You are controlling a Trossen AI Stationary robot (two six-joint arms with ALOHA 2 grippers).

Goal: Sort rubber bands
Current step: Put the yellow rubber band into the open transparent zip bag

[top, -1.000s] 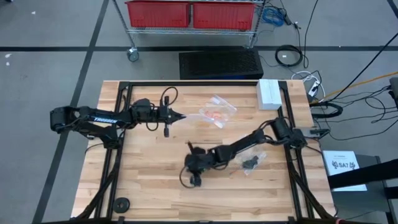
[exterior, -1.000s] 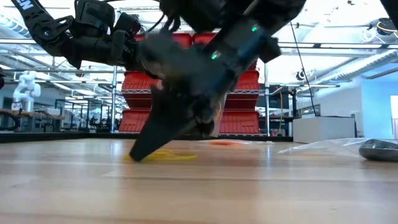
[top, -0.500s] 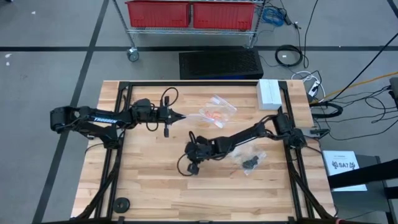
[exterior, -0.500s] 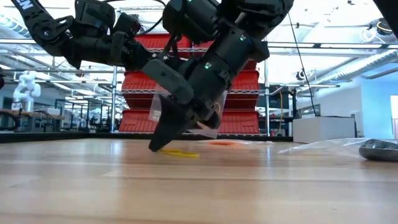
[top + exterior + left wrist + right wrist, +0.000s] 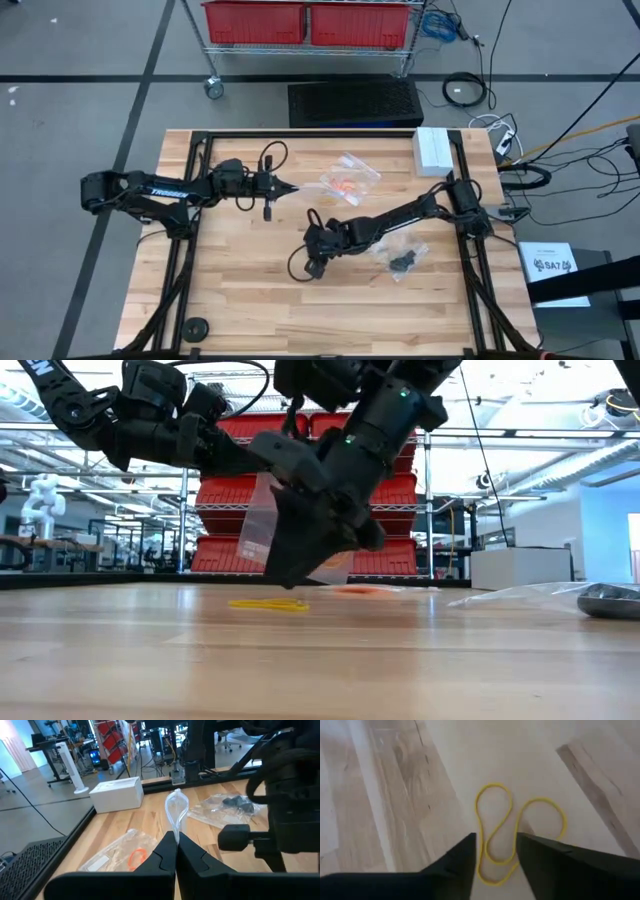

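One yellow rubber band (image 5: 517, 837) under right hand (image 5: 495, 855)

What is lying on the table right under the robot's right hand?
A yellow rubber band, twisted into loops, lies flat on the wooden table below the open right hand. The fingers cover its near end, so that part cannot be seen.

A yellow rubber band (image 5: 512, 832) is lying on pale wood-grain table (image 5: 395, 795); orange bands (image 5: 137, 857) are showing through a clear bag (image 5: 112, 852); red bins (image 5: 305, 22) are sitting behind
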